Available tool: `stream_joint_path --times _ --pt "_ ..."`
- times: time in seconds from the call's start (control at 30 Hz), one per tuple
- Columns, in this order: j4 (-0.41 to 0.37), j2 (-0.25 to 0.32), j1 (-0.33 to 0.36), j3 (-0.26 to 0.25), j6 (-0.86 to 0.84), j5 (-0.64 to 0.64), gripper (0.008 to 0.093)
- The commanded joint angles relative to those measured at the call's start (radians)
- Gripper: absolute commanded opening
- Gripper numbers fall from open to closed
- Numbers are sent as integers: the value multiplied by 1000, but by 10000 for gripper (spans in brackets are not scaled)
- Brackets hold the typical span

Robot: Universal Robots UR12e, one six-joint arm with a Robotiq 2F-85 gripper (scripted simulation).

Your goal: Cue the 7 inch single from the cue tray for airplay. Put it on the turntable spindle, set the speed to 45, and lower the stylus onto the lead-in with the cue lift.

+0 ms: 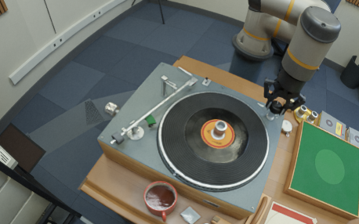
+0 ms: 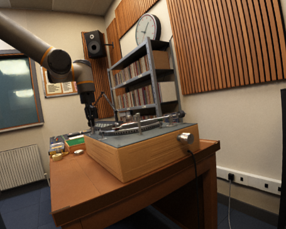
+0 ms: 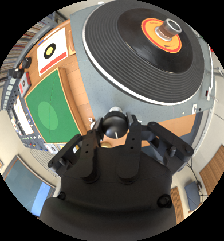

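Observation:
The turntable [image 1: 188,141] sits on the wooden desk. The 7 inch single [image 1: 217,134] with its orange label lies on the platter, over the spindle adapter [image 3: 166,28]. The black speed knob [image 3: 115,126] at the deck's corner nearest the green cue tray [image 1: 327,167] is clasped by my gripper [image 1: 279,106], which is closed around it. The tonearm [image 1: 158,105] rests along the left side of the deck, off the record. The cue tray holds no record.
A red mug [image 1: 160,197] stands on the desk in front of the turntable. Small knobs and cases [image 1: 333,125] lie behind the cue tray. A printed sheet [image 1: 290,215] lies by the desk's near edge. A shelf of records [image 2: 140,85] stands behind the desk.

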Motion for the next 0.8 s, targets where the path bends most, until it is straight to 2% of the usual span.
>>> stream_joint_path --times 0.0,0.43,0.77 --pt "-1 0 0 -1 0 0 80" --pt "-1 0 0 -1 21 0 80" --pt "-1 0 0 -1 113 0 80"
